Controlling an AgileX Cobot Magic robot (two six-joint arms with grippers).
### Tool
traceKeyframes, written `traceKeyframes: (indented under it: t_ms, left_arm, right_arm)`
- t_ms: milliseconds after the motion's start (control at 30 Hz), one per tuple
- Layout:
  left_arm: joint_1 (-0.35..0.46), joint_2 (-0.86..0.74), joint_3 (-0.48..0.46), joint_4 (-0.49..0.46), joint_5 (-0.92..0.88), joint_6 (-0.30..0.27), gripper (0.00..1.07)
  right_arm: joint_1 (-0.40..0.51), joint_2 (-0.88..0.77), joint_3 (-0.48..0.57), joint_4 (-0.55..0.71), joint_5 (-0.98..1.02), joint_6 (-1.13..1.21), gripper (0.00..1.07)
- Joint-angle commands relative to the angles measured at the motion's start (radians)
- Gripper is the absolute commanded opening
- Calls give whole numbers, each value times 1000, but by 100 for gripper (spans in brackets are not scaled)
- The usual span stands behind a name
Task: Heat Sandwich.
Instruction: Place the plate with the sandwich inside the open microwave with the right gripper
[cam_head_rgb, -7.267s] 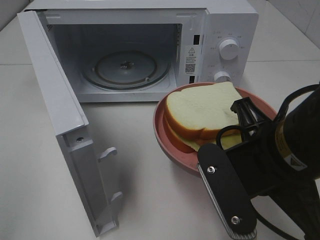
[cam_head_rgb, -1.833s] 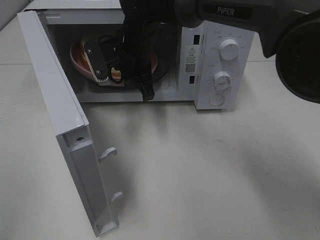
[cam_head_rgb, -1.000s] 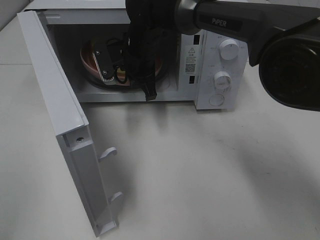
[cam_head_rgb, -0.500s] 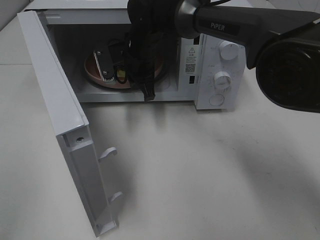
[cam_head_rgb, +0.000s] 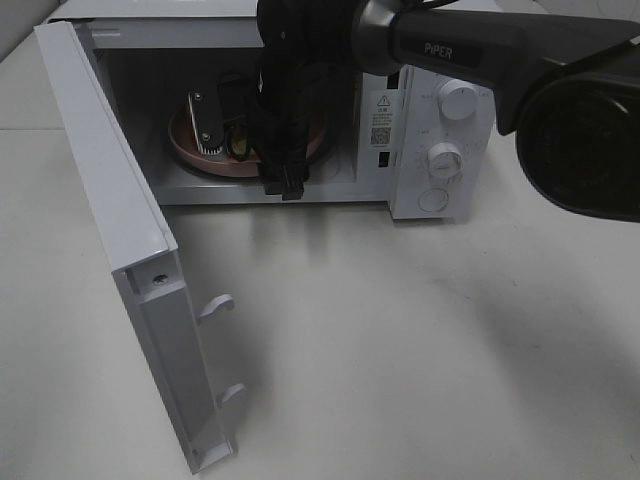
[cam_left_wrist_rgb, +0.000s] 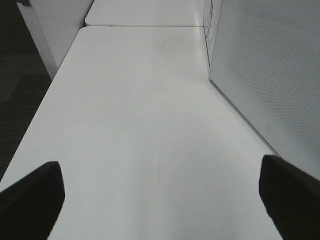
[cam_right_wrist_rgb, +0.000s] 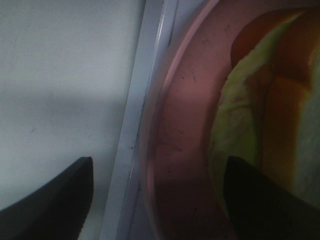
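Item: white microwave (cam_head_rgb: 440, 110) on a pale table (cam_head_rgb: 400, 350), door (cam_head_rgb: 110, 200) swung fully open to the left of the high view, two latch hooks (cam_head_rgb: 215, 307) on its free edge, two round dials (cam_head_rgb: 458, 98) and a round button on the control panel. Contents of cavity: round pink plate (cam_head_rgb: 185, 145) lying flat on the floor of the cavity, carrying the sandwich (cam_right_wrist_rgb: 280, 110), pale cream bread with an orange-red layer, set within the plate's rim; from the high camera the sandwich is almost wholly hidden behind the arm. Right arm (cam_head_rgb: 470, 45): black, reaching from the right through the door opening into the cavity. Right gripper (cam_right_wrist_rgb: 157, 197): jaws spread wide, one dark fingertip outside the plate rim, the other over the plate beside the sandwich; the rim runs between them and nothing is clamped. Whether the inner fingertip touches the bread cannot be told. Left gripper (cam_left_wrist_rgb: 160, 200): outside the high view; its wrist camera shows both fingertips far apart, jaws fully spread, bare table below them, nothing held, with a perforated white panel (cam_left_wrist_rgb: 270, 65) standing to one side.
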Motion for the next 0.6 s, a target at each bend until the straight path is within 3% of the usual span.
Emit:
traceKeyframes:
  t_ms: [33,333,467,600]
  left_arm:
    - [3,-25,3,0,-6,-1,105]
    - [3,-25,3,0,-6,-1,105]
    - [3,-25,3,0,-6,-1,105]
    - [3,-25,3,0,-6,-1,105]
  right_arm:
    - [-1,-62,72,6,-72,13,72]
    - [0,-149,241,5,-176,27,74]
    - [0,-208,346,3,-230,141,82]
    - [0,-241,396,-8,-263,158,83]
